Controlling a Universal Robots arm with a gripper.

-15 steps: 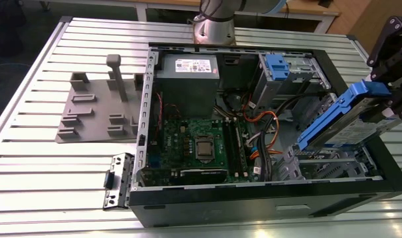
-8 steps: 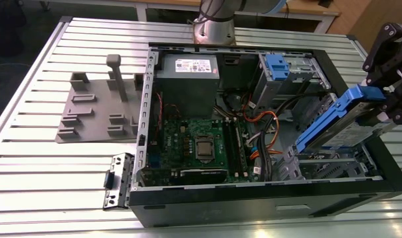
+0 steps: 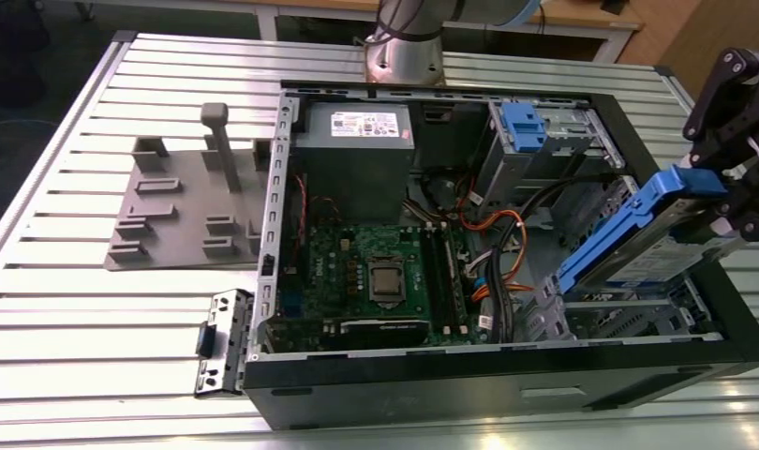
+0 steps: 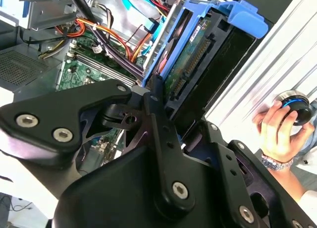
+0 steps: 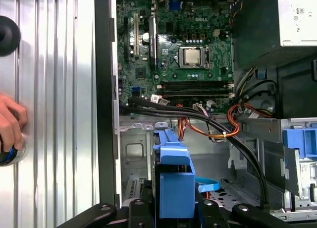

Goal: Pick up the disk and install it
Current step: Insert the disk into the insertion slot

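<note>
The disk (image 3: 642,239) is a flat silver drive in a blue plastic carrier. It hangs tilted over the drive bay on the exterior view's right side of the open computer case (image 3: 505,384). My gripper (image 3: 720,208) is shut on the disk's upper end, with black linkage arms rising from it. In the second wrist view the disk (image 4: 198,54) shows its green circuit side and blue frame, clamped between my black fingers (image 4: 154,96). In the first wrist view the blue carrier (image 5: 173,181) points into the case above the grey metal bay floor (image 5: 133,153).
Inside the case lie a green motherboard (image 3: 367,272), a grey power supply box (image 3: 354,141), orange and black cables (image 3: 505,234) and a grey cage with a blue latch (image 3: 529,127). A grey fixture (image 3: 186,202) and a metal bracket (image 3: 223,342) sit on the slatted table. A person's hand (image 4: 275,131) holds a round knob.
</note>
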